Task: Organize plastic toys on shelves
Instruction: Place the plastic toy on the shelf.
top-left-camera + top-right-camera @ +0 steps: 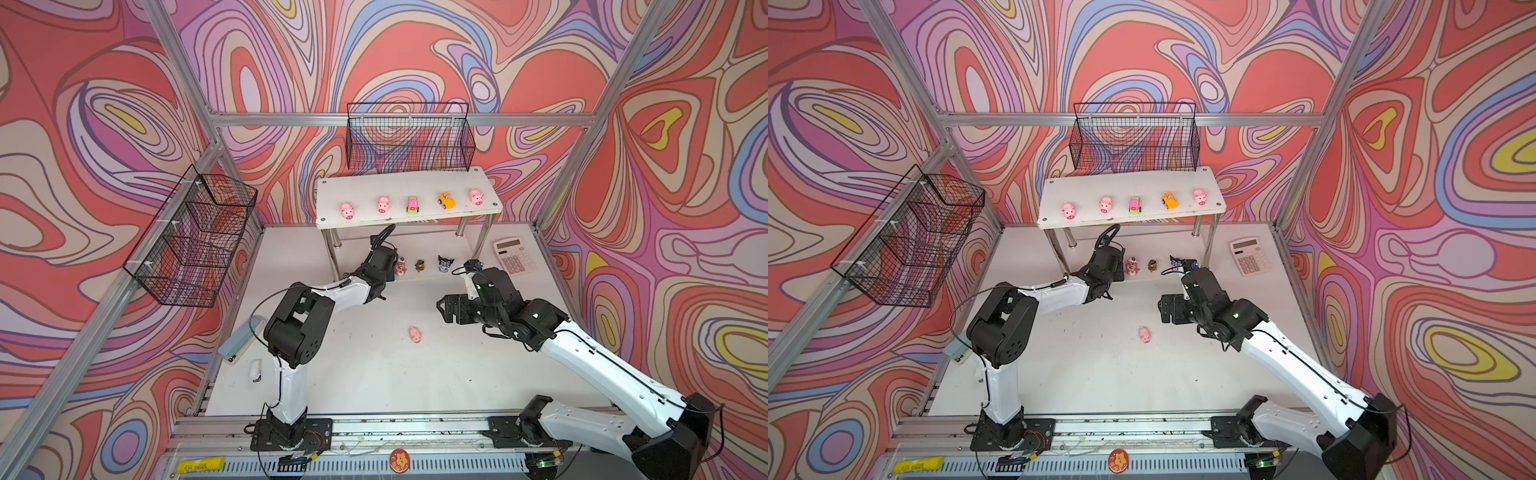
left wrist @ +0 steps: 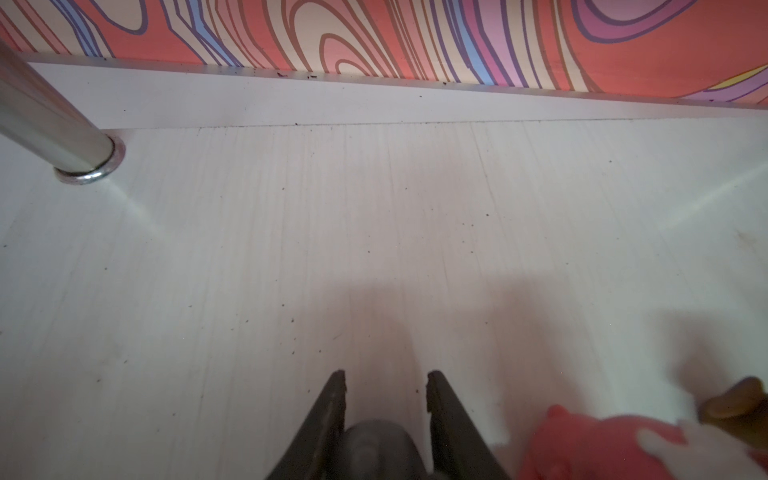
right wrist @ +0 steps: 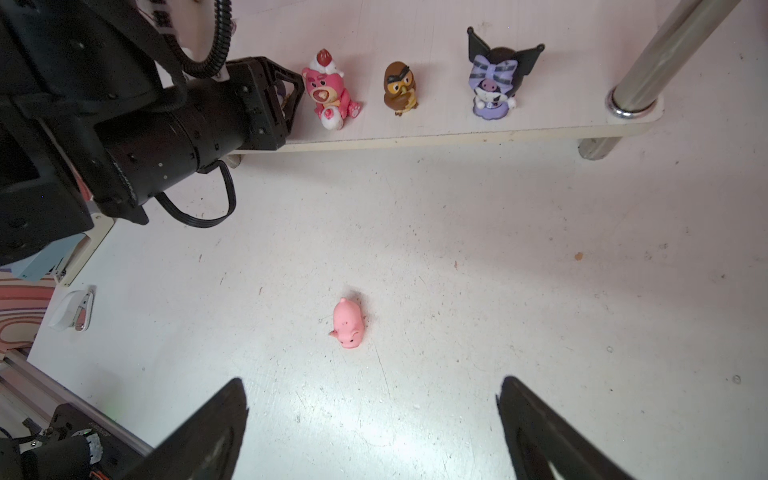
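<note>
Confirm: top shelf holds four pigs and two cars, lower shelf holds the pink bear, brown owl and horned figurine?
No: the top shelf holds three pigs, not four, as both top views show; the fourth pig lies on the table. The two cars, and the bear, owl and horned figurine below, are right.

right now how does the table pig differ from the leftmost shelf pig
The table pig sits alone on the tabletop; the leftmost shelf pig stands on the top board in a row with others. The shelf pig shows its snout from above; the table pig mostly its back. Both are pink pigs.
</note>
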Controlling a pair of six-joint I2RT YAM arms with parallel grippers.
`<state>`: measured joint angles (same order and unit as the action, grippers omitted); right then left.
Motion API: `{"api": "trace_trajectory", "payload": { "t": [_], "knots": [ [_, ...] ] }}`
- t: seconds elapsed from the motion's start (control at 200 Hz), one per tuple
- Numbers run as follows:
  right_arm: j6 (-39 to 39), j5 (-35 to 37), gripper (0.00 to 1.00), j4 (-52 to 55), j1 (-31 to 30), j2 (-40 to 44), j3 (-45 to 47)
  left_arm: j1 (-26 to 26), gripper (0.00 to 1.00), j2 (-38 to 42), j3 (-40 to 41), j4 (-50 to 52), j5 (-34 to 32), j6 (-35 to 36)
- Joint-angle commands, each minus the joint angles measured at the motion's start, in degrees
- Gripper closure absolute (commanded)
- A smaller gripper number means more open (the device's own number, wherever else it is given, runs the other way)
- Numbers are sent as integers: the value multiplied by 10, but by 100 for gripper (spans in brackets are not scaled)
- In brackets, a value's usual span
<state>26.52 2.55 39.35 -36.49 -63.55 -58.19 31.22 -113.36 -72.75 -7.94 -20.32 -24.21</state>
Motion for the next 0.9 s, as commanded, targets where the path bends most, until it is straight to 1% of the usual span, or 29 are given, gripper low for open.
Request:
{"api": "trace_trajectory", "payload": {
  "t": [0.0, 0.075, 0.155, 0.235, 0.31, 0.641, 0.896],
  "knots": [
    [-4, 6, 2, -7, 0, -3, -17, -5, 60, -8, -5, -5, 2, 0],
    [-5, 7, 2, -7, 0, -3, -17, -5, 58, -8, -3, -7, 2, -1],
    [-4, 7, 2, -7, 0, -3, -17, -5, 52, -5, -1, -8, 2, -2],
    [-4, 7, 2, -8, 0, -3, -17, -5, 51, -4, 1, -8, 2, -3],
    [-4, 6, 2, -7, 0, -3, -16, -5, 46, -3, 4, -10, 4, -3],
    [-4, 8, 2, -5, 0, -1, -17, -4, 44, 4, 13, -15, 4, -4],
    [-3, 7, 2, -4, 0, -3, -17, -5, 33, 5, 16, -19, 4, -3]
  ]
}}
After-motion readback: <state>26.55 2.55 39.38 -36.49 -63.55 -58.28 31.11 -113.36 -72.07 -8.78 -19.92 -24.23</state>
